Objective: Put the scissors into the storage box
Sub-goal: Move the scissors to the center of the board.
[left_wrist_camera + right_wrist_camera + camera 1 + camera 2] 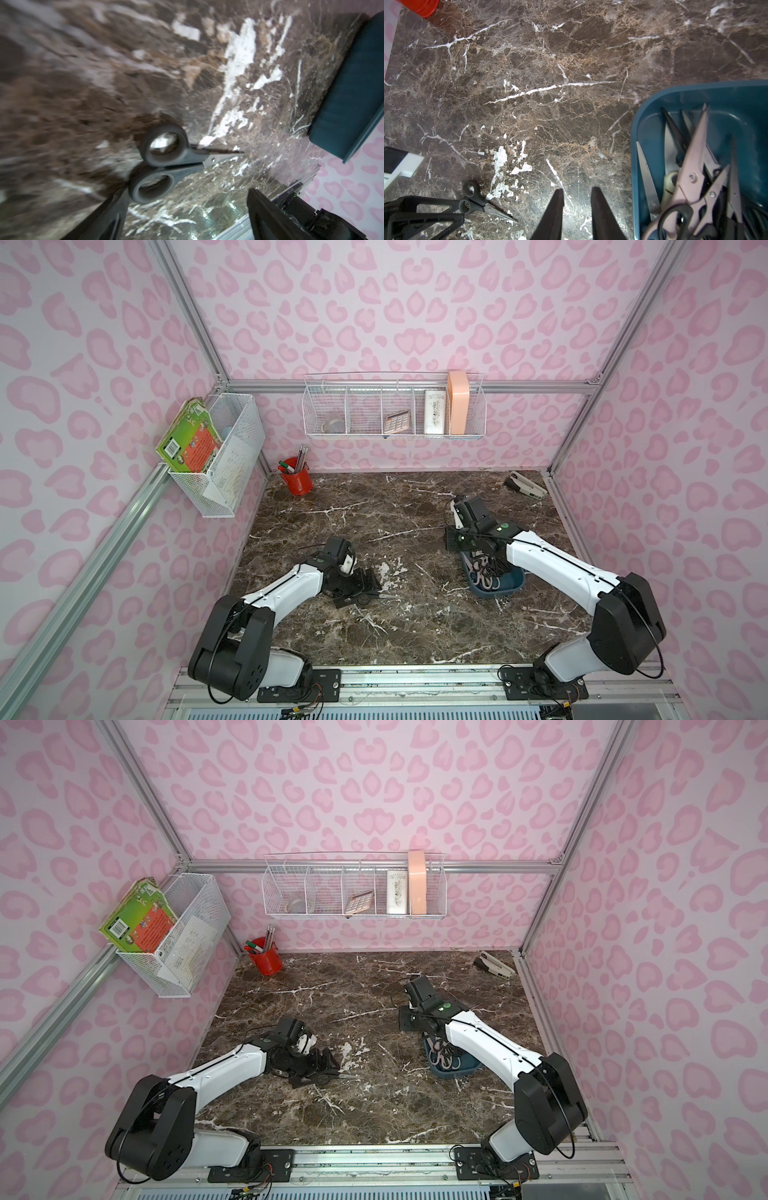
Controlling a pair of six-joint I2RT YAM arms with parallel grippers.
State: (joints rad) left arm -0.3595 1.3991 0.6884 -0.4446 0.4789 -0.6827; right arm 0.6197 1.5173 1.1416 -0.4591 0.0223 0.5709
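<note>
On counter (529,83) by left tool (187,193): black scissors (166,158) flat, unheld | left tool spread, low | right tool (577,191) slightly apart, empty, by storage box (654,108); other scissors (691,166) inside | wall basket (395,433) labels too small to read.

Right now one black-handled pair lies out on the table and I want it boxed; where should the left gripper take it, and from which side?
Probably the neck of the black-handled scissors, where the handle loops merge behind the pivot. They lie flat with blades shut, so bring the open left gripper straight down, jaws across that narrow neck; the thin blades would likely slip.
</note>
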